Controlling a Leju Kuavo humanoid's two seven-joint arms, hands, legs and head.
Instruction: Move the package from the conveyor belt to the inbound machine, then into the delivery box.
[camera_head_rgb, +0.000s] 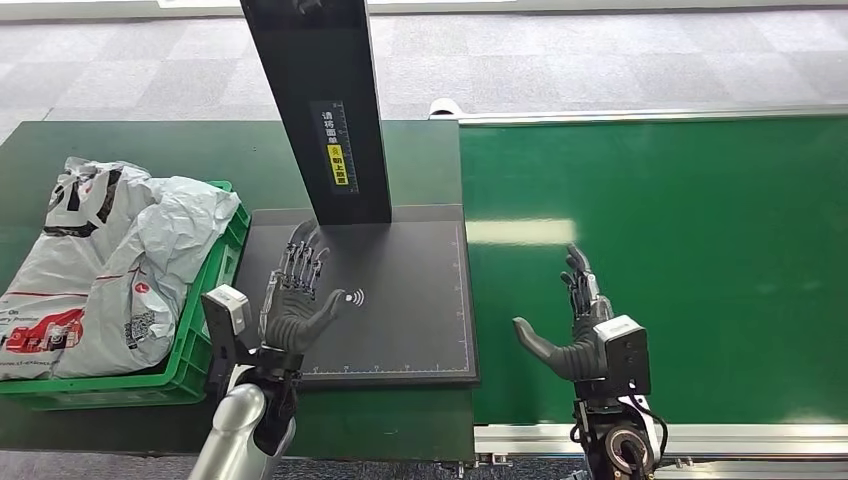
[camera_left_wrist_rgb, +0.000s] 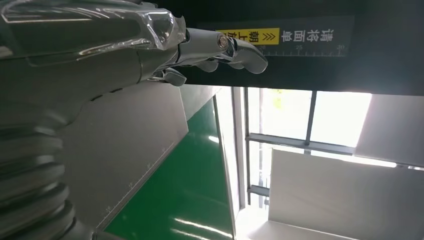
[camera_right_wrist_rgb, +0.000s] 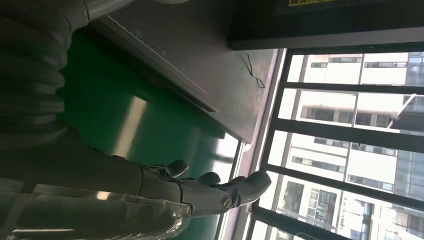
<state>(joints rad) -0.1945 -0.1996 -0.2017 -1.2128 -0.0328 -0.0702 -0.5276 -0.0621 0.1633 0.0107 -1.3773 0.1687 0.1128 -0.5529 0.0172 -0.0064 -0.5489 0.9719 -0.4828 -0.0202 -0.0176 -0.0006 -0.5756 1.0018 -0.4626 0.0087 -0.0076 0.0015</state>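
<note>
Inspecting the station, you have both hands raised, holding nothing. Your left hand (camera_head_rgb: 297, 300) hovers over the dark scan plate of the inbound machine (camera_head_rgb: 400, 330), fingers (camera_head_rgb: 303, 258) spread wide and pointing forward. Your right hand (camera_head_rgb: 578, 335) stands over the near part of the green conveyor belt (camera_head_rgb: 700, 250), fingers apart, thumb out toward the machine.

No package lies on the stretch of belt you can see, and none rests on the scan plate. The only parcels visible are grey and white mail bags (camera_head_rgb: 110, 270) heaped in the green delivery box (camera_head_rgb: 205, 330) at the left of the surface, close beside the machine. Judged from this, you stand between cycles: either the last package is already boxed or the next has not come within reach. Which of the heaped bags is the task's package cannot be told.

The wrist views show each hand's fingers extended over plate and belt, but they are dim and add little.

Your next move would call for a package arriving on the belt near the right hand, a grasp from there, and a carry leftward onto the plate under the machine's black upright column (camera_head_rgb: 325, 110) without striking it.
</note>
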